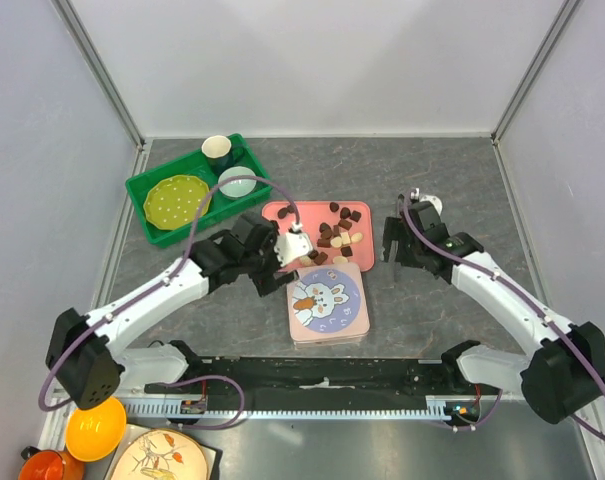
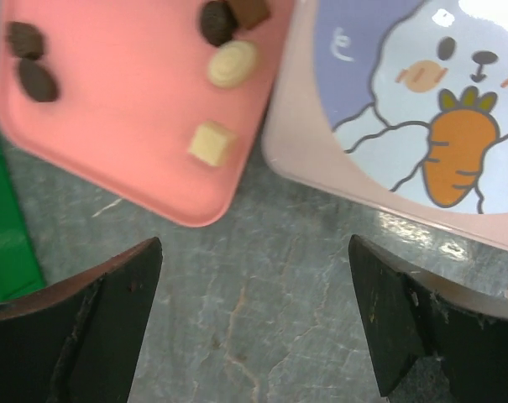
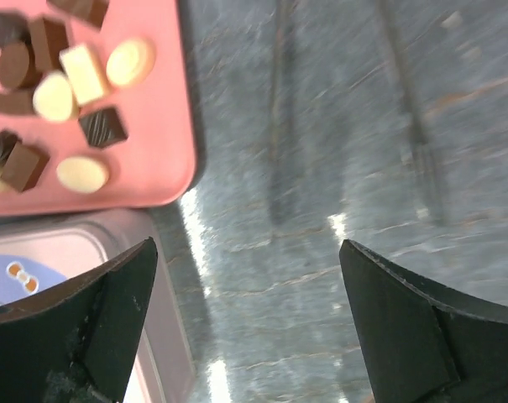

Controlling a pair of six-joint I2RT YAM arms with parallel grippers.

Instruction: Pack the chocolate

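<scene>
The chocolate (image 1: 340, 228), dark brown and cream pieces, lies loose on a flat pink tray (image 1: 282, 212) at mid-table. A pink box with a bunny-and-carrot lid (image 1: 327, 300) lies shut just in front of the tray. My left gripper (image 1: 280, 270) is open and empty over bare table by the tray's near left corner; its view shows a cream square (image 2: 212, 143), a cream round piece (image 2: 233, 63), dark pieces (image 2: 37, 80) and the lid (image 2: 405, 109). My right gripper (image 1: 393, 252) is open and empty to the right of the tray; its view shows chocolate (image 3: 60, 84) on the tray (image 3: 157, 126).
A green bin (image 1: 142, 192) at the back left holds a yellow-green plate (image 1: 175, 200), a dark cup (image 1: 217, 150) and a pale bowl (image 1: 238, 182); its edge shows in the left wrist view (image 2: 2, 235). An orange bowl (image 1: 94, 428) sits off the table's near left.
</scene>
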